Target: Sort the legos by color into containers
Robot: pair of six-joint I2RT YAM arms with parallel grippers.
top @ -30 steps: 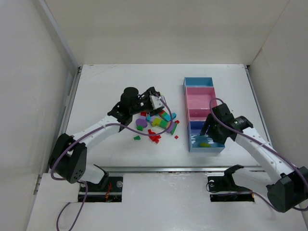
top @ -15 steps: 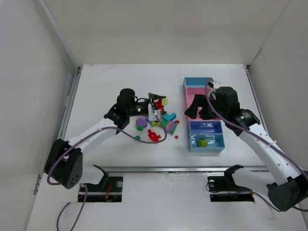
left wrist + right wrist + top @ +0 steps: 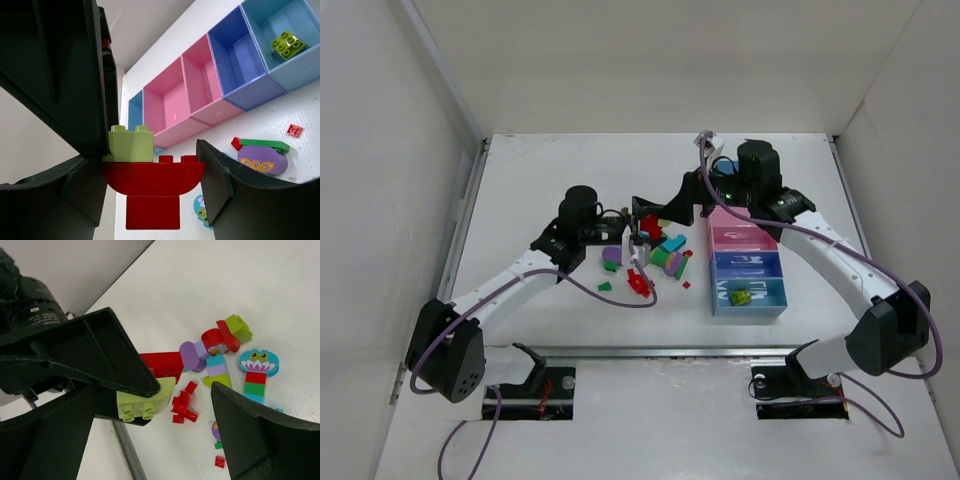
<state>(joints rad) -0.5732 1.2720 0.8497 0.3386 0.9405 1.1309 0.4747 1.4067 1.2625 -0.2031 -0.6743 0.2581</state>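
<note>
My left gripper [image 3: 638,250] is shut on a red curved lego [image 3: 152,177] with a yellow-green brick [image 3: 131,145] stuck on top, held high above the pile of legos [image 3: 665,255]. My right gripper [image 3: 655,212] is open, its jaws wide apart around that stack. One of its fingers [image 3: 60,75] touches the yellow-green brick [image 3: 145,399]. The strip of containers [image 3: 745,240] lies to the right. Its nearest light blue bin [image 3: 300,65] holds one yellow-green brick [image 3: 741,296]. The two pink bins [image 3: 172,102] and the darker blue bin [image 3: 240,55] look empty.
Loose red pieces [image 3: 638,284], a purple piece [image 3: 612,256] and a small green piece [image 3: 605,286] lie near the left gripper. A purple disc [image 3: 262,160], a green bar [image 3: 262,145] and a red tile [image 3: 294,130] lie before the bins. White walls ring the table.
My right gripper left a yellow-green brick in the nearest light blue bin and swung left to the left gripper. My left gripper lifted the red and yellow-green stack from the pile.
</note>
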